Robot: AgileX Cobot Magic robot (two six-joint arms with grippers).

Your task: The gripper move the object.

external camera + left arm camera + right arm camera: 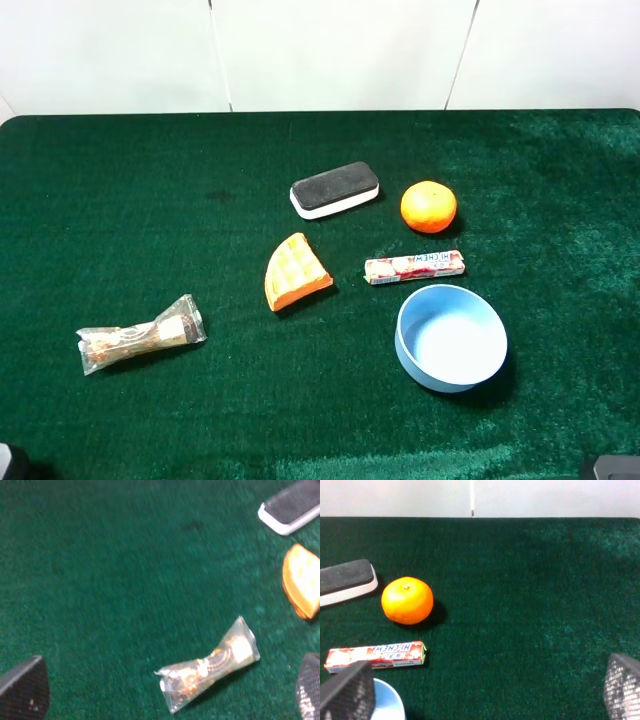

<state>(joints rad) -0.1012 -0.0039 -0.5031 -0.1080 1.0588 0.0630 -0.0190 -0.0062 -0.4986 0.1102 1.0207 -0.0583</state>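
Note:
The board eraser (pixel 335 188), black felt on top of a white base, lies flat at the middle back of the green table. Its end also shows in the left wrist view (pixel 292 507) and the right wrist view (pixel 345 580). My left gripper (pixel 172 658) is open and empty, raised at the front left, over the wrapped snack bar (pixel 210 667) and far from the eraser. My right gripper (pixel 489 661) is open and empty at the front right, with the eraser well ahead and to its left. In the exterior view only slivers of the arms show at the bottom corners.
An orange (pixel 429 206) sits just right of the eraser. A red-and-white candy roll (pixel 414 267) and a blue bowl (pixel 450 337) lie in front of it. An orange waffle wedge (pixel 295 272) lies in front of the eraser. The snack bar (pixel 140 335) is at the front left.

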